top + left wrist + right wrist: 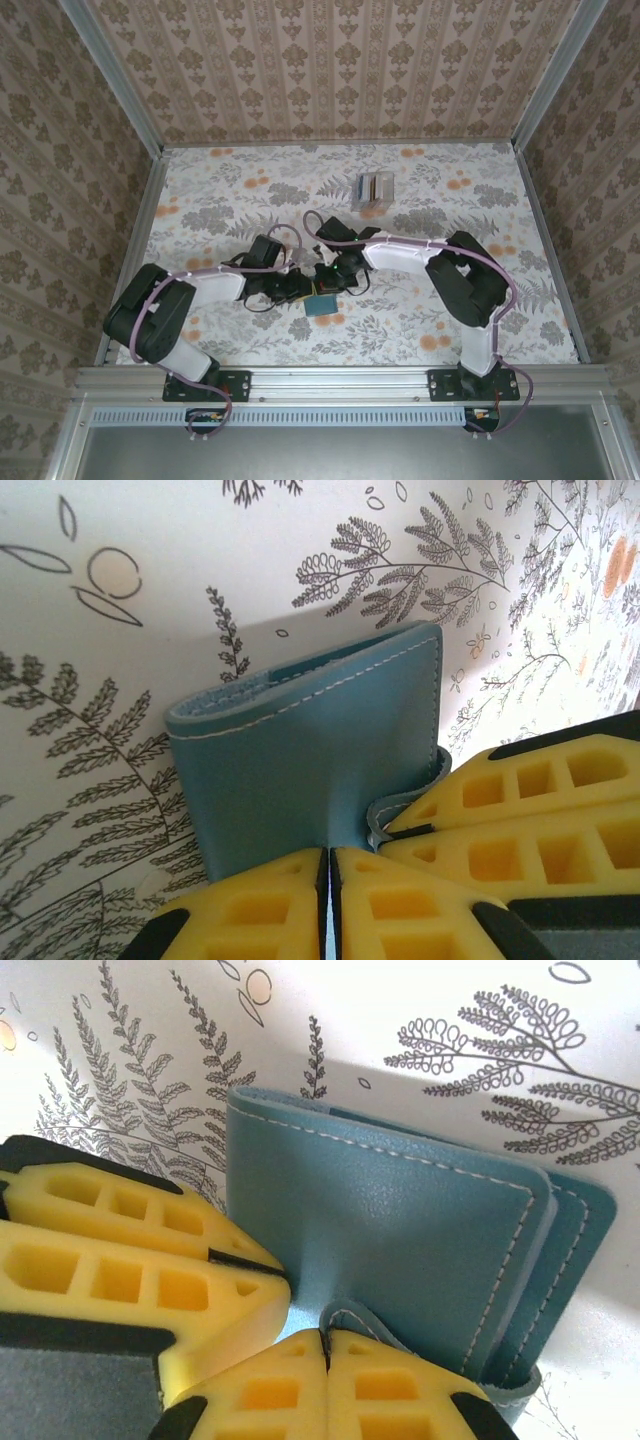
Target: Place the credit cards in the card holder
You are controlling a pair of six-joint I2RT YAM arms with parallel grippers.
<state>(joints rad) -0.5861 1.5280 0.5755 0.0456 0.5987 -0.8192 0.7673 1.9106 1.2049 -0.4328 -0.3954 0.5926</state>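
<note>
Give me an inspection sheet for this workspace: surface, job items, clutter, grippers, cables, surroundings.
Surface: table under a floral cover.
Job's things: wallet folded, near middle of the table; cards stacked farther back, apart from it.
Clutter: nothing seen.
Grippers: left gripper and right gripper both shut on the wallet, side by side at one edge.
Cables: purple cables run along both arms, away from the cards.
Surroundings: patterned walls on three sides; metal rail at the near edge.
</note>
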